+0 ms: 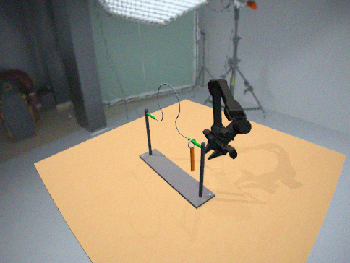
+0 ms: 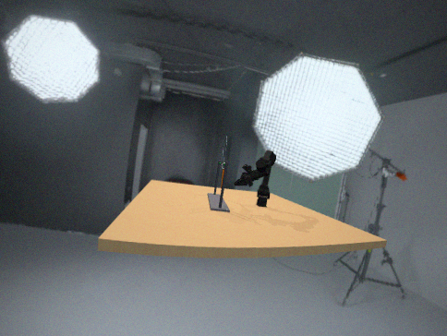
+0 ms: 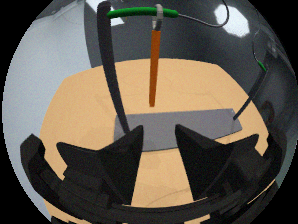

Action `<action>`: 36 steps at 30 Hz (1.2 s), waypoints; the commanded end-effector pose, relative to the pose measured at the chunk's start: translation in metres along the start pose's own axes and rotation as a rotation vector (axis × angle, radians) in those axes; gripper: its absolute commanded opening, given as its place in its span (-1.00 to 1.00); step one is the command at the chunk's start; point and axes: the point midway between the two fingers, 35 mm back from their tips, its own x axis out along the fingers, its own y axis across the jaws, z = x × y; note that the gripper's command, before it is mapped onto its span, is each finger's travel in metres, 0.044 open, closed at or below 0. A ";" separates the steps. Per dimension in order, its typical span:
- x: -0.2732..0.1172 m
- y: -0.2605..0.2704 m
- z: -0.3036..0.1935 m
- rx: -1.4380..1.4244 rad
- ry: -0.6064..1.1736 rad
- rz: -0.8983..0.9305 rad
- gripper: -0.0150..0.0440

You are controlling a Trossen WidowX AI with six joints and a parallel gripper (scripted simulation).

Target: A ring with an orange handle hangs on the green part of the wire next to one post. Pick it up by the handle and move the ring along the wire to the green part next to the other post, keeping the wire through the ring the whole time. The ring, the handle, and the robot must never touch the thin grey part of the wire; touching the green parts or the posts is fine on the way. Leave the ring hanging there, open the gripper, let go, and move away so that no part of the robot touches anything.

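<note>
The ring [image 1: 189, 144] [image 3: 157, 22] hangs on the green part [image 1: 197, 144] [image 3: 132, 12] beside the near post [image 1: 202, 173] [image 3: 111, 70], with the wire through it. Its orange handle [image 1: 192, 159] [image 2: 223, 177] [image 3: 154, 70] points straight down. My gripper [image 1: 208, 154] [image 2: 236, 183] [image 3: 158, 128] is open and empty, a short way back from the handle on the arm's side. The thin grey wire [image 1: 179, 105] [image 3: 200, 23] loops up towards the other green part [image 1: 151, 115] [image 3: 262, 65] at the far post [image 1: 148, 134] [image 3: 250, 97]. No touch between robot and ring shows.
Both posts stand on a grey base plate [image 1: 170, 175] [image 2: 217, 202] [image 3: 175, 130] on the tan table [image 1: 119, 195] [image 2: 175, 226]. The near post stands close beside the handle, on the left in the wrist view.
</note>
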 end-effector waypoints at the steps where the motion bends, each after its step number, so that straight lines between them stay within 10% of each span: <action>1: -0.002 0.000 0.003 0.010 -0.006 0.000 0.05; 22: -0.002 0.000 0.003 0.010 -0.006 0.000 0.05; 32: -0.051 -0.001 0.002 0.004 -0.005 0.003 0.94; 36: -0.051 -0.001 0.002 0.004 -0.005 0.003 1.00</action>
